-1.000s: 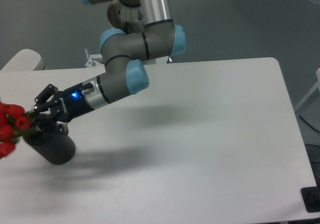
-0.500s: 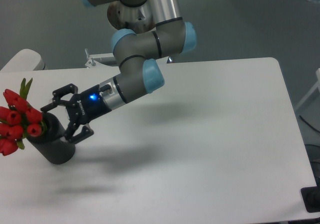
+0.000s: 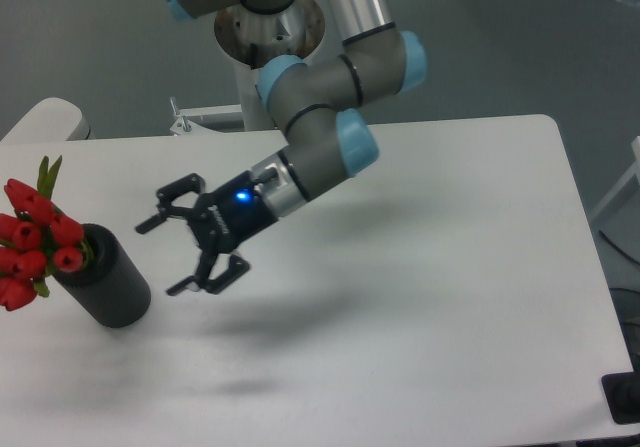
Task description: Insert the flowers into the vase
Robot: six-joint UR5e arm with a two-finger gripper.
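Now we see the flowers [image 3: 35, 242], a bunch of red tulip-shaped blooms with a green leaf tip standing above them, seated in the top of the vase [image 3: 108, 285]. This black cylinder stands tilted near the left edge of the white table [image 3: 430, 297], with the blooms leaning out past its rim toward the left. To the right of the vase, and apart from it, we find the gripper [image 3: 172, 255] pointing leftward above the table. Its two black fingers [image 3: 170, 212] are spread wide and hold nothing. A blue light glows on the gripper body just behind them. Behind it, the grey arm [image 3: 330, 97] with pale blue joint caps rises toward the upper edge of the view.
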